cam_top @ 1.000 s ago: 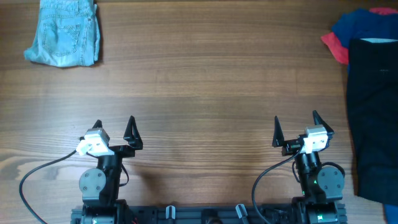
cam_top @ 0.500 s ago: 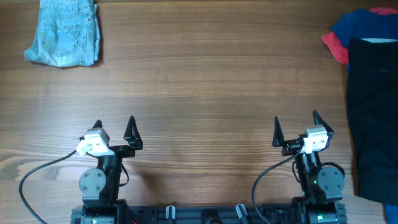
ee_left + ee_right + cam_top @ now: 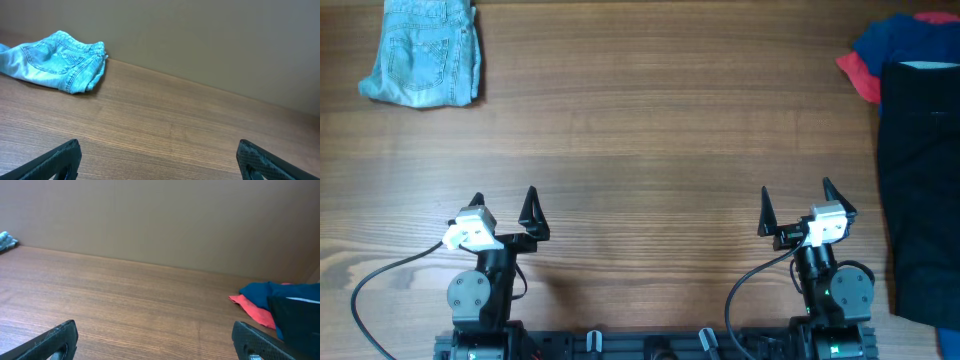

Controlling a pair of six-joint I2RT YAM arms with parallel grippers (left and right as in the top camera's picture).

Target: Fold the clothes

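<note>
Light blue denim shorts (image 3: 423,52) lie folded at the far left corner of the table, also seen in the left wrist view as denim shorts (image 3: 57,60). A black garment (image 3: 923,190) lies spread along the right edge, over a dark blue one (image 3: 905,38) and a red one (image 3: 859,76); the right wrist view shows the red garment (image 3: 252,309) and the blue garment (image 3: 265,292) too. My left gripper (image 3: 504,210) and right gripper (image 3: 794,203) sit at the near edge, both open, holding nothing, the right one close to the black garment.
A wooden table (image 3: 650,150) spans the view. A plain wall (image 3: 150,220) rises behind its far edge. The arm bases and black cables (image 3: 380,280) occupy the near edge.
</note>
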